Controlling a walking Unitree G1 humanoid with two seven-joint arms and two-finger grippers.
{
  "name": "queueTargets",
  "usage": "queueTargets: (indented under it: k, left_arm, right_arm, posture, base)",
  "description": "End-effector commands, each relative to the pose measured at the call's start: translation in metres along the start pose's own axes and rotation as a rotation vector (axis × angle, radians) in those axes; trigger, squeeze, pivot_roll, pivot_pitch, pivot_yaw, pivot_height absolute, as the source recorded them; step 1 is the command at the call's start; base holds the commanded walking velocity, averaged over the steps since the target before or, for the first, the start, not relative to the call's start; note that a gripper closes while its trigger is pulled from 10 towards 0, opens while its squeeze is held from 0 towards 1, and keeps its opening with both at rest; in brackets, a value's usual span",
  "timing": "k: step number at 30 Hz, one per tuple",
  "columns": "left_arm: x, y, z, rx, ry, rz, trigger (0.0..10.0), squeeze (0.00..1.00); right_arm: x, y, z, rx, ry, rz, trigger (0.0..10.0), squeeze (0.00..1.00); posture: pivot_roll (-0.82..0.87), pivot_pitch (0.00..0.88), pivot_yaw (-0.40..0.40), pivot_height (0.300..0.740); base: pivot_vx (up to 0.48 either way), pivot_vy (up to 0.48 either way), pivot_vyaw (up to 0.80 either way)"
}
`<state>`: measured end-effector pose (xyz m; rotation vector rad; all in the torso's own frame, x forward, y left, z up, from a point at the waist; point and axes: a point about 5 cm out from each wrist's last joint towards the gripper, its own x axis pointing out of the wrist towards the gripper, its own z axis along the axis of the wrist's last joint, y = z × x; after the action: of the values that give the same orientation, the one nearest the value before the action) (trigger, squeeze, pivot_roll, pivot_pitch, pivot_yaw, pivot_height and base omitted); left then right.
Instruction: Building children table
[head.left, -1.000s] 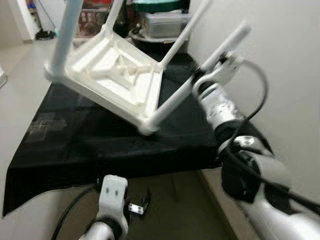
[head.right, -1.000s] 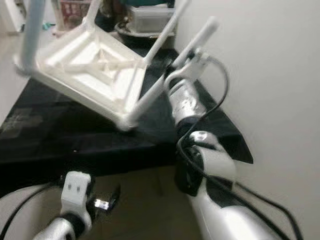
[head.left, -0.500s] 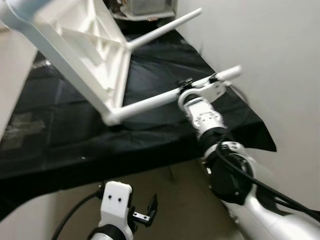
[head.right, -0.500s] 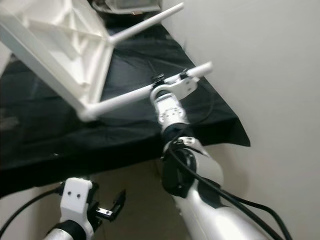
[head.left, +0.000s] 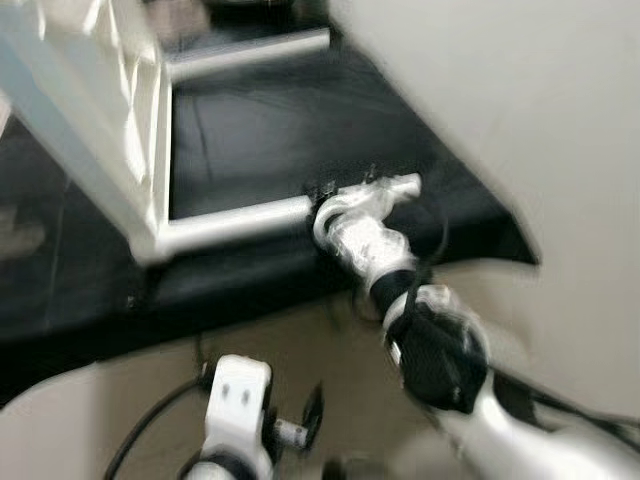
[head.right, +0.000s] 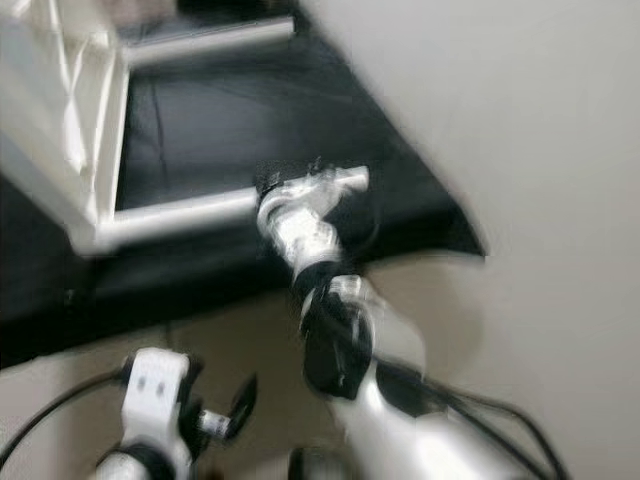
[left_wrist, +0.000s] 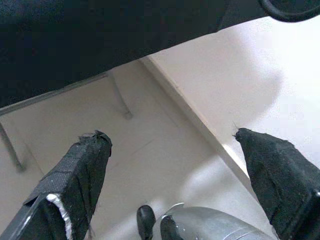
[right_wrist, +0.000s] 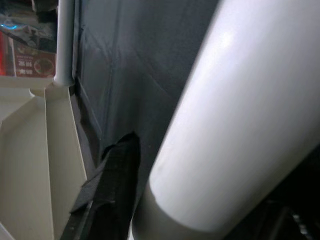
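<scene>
Background: a black cloth (head.left: 260, 130) covers a raised surface set against a pale wall (head.left: 520, 90), with beige floor (left_wrist: 150, 150) below it. Both head views are motion-blurred, so read fine detail with caution.

Right gripper (head.left: 335, 195): your fingers are closed around one white leg (head.left: 230, 215) of the children table (head.left: 90, 130). In the right wrist view the leg (right_wrist: 235, 115) runs close along one black finger (right_wrist: 112, 190) and hides the other. The held leg lies roughly level just above the cloth, its free end sticking out past the gripper toward the wall. From there the right arm (head.left: 430, 340) bends down and back to your body.

Table: it is tipped onto its side, ribbed underside facing the wall, at your left. A second leg (head.left: 245, 55) points the same way, farther off.

Left gripper (left_wrist: 175, 165): fingers (left_wrist: 75, 175) spread wide and empty, held slightly higher than the cloth-covered surface in front of the cloth's near edge.
</scene>
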<state>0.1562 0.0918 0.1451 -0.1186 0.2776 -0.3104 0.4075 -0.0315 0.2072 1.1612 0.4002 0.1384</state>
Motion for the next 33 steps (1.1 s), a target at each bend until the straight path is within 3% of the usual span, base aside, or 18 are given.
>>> queueTargets:
  k: [1, 2, 16, 18, 21, 23, 25, 28, 31, 33]
  left_arm:
    - [-0.002, -0.005, -0.005, -0.013, 0.032, -0.012, 10.0, 0.00]
    - [-0.001, -0.005, -0.005, -0.013, 0.032, -0.012, 10.0, 0.00]
    - [0.006, -0.003, -0.005, -0.008, 0.032, -0.011, 10.0, 0.00]
    - [0.010, -0.002, -0.006, -0.003, 0.034, -0.010, 10.0, 0.00]
    - [0.010, -0.002, -0.006, -0.003, 0.034, -0.010, 10.0, 0.00]
    - [0.015, 0.001, -0.007, 0.001, 0.035, -0.009, 10.0, 0.00]
    - [0.015, 0.001, -0.007, 0.001, 0.035, -0.009, 10.0, 0.00]
    - [0.020, 0.004, -0.009, 0.004, 0.038, -0.008, 10.0, 0.00]
    - [0.020, 0.004, -0.009, 0.004, 0.038, -0.008, 10.0, 0.00]
    - [0.025, 0.007, -0.010, 0.010, 0.038, -0.006, 10.0, 0.00]
  right_arm:
    - [0.000, -0.018, -0.022, -0.001, 0.095, -0.088, 10.0, 1.00]
    - [0.000, -0.021, -0.022, -0.001, 0.108, -0.100, 10.0, 0.00]
    - [-0.007, -0.040, -0.001, -0.030, 0.217, -0.110, 10.0, 0.00]
    - [-0.012, -0.052, 0.008, -0.048, 0.262, -0.128, 10.0, 0.00]
    - [-0.012, -0.052, 0.008, -0.048, 0.262, -0.128, 10.0, 0.00]
    - [-0.021, -0.067, 0.015, -0.047, 0.315, -0.144, 10.0, 0.00]
    - [-0.021, -0.067, 0.015, -0.047, 0.315, -0.144, 10.0, 0.00]
    - [-0.037, -0.084, 0.018, -0.027, 0.370, -0.142, 10.0, 0.00]
    - [-0.037, -0.084, 0.018, -0.027, 0.370, -0.142, 10.0, 0.00]
    - [-0.058, -0.094, 0.014, 0.038, 0.399, -0.089, 10.0, 0.00]
  posture:
    - [0.14, 0.281, -0.073, 0.740]
    - [0.14, 0.279, -0.072, 0.740]
    - [0.12, 0.237, -0.074, 0.740]
    - [0.11, 0.219, -0.073, 0.740]
    - [0.11, 0.219, -0.073, 0.740]
    - [0.09, 0.198, -0.066, 0.740]
    - [0.09, 0.198, -0.066, 0.740]
    - [0.09, 0.185, -0.063, 0.740]
    - [0.09, 0.185, -0.063, 0.740]
    - [0.08, 0.154, -0.056, 0.740]
  base:
    - [0.000, 0.000, 0.00]
    - [0.000, 0.000, 0.00]
    - [0.000, 0.000, 0.00]
    - [0.000, 0.000, 0.00]
    - [0.000, 0.000, 0.00]
    - [0.000, 0.000, 0.00]
    - [0.000, 0.000, 0.00]
    - [0.000, 0.000, 0.00]
    - [0.000, 0.000, 0.00]
    - [0.000, 0.000, 0.00]
